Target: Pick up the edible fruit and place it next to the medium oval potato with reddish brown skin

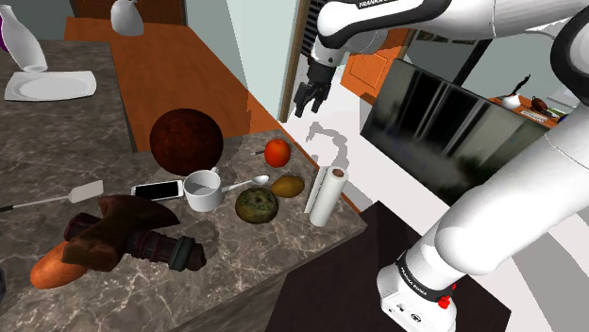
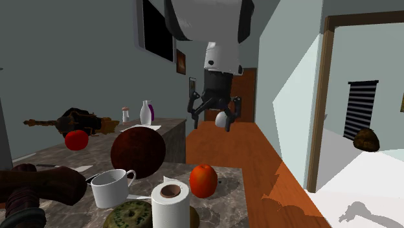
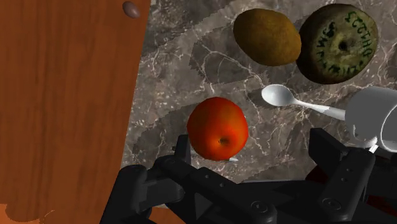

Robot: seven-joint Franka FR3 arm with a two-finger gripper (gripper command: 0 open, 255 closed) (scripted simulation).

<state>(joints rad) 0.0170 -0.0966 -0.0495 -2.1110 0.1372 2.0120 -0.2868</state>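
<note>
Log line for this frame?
phase: pre-grasp | gripper: open, empty, raised | red-orange fruit: on counter, ungrasped | potato: on counter, apart from fruit

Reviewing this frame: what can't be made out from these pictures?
- Potato: in the second exterior view, almost wholly hidden behind the paper towel roll.
- Mug: in the wrist view, cut off by the picture's edge.
- Lettering on the round green-brown thing: in the wrist view, only partly readable.

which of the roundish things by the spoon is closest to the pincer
The red-orange fruit, just ahead of the open pincer; the brown potato and the dark lettered ring lie farther, beyond the spoon.
</note>
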